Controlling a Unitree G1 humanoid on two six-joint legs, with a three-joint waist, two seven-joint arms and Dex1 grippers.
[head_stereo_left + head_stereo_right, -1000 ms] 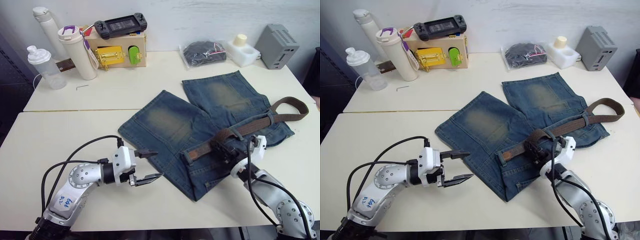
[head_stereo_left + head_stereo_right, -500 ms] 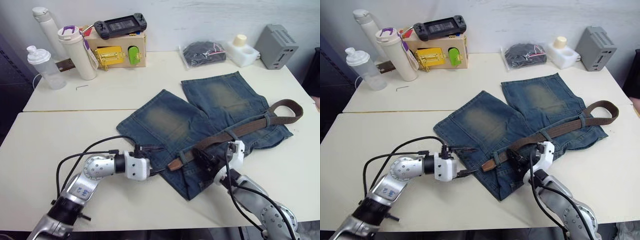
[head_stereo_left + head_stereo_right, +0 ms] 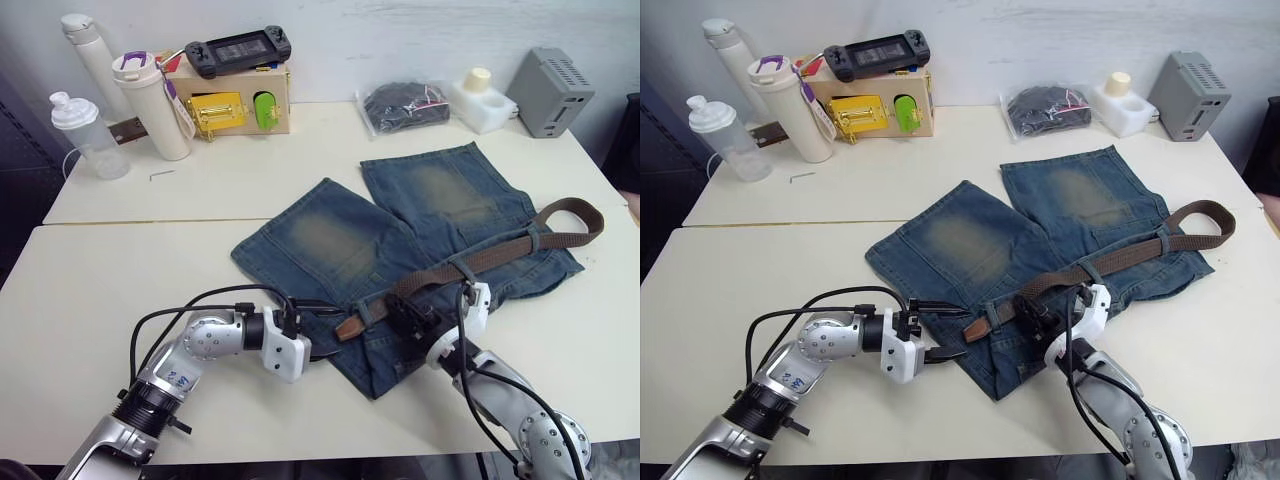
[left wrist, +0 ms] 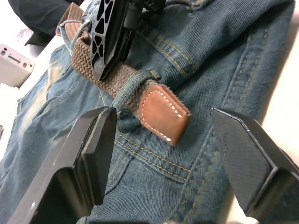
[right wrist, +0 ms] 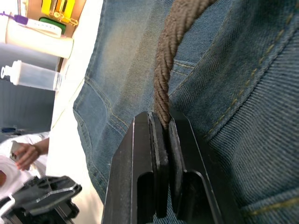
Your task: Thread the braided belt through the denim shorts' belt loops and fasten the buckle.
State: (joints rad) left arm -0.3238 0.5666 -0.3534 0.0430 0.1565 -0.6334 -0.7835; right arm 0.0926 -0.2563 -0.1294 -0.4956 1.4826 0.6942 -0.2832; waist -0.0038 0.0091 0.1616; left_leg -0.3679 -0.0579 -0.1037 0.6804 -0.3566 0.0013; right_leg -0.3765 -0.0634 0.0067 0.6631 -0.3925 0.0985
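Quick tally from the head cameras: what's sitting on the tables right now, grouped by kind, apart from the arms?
Drink bottles and tumblers: 3
Clothing, denim shorts: 1
Belts, braided belt: 1
Latch boxes: 1
Game controllers: 1
Bagged dark bundles: 1
Grey boxes: 1
White holders: 1
Hex keys: 1
Total: 11

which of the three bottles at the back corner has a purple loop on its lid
The cream tumbler beside the wooden box; the clear shaker and tall white flask have plain white caps.

one belt [image 3: 480,258], one shorts [image 3: 340,245], three bottles [image 3: 150,105], two grippers [image 4: 163,135].
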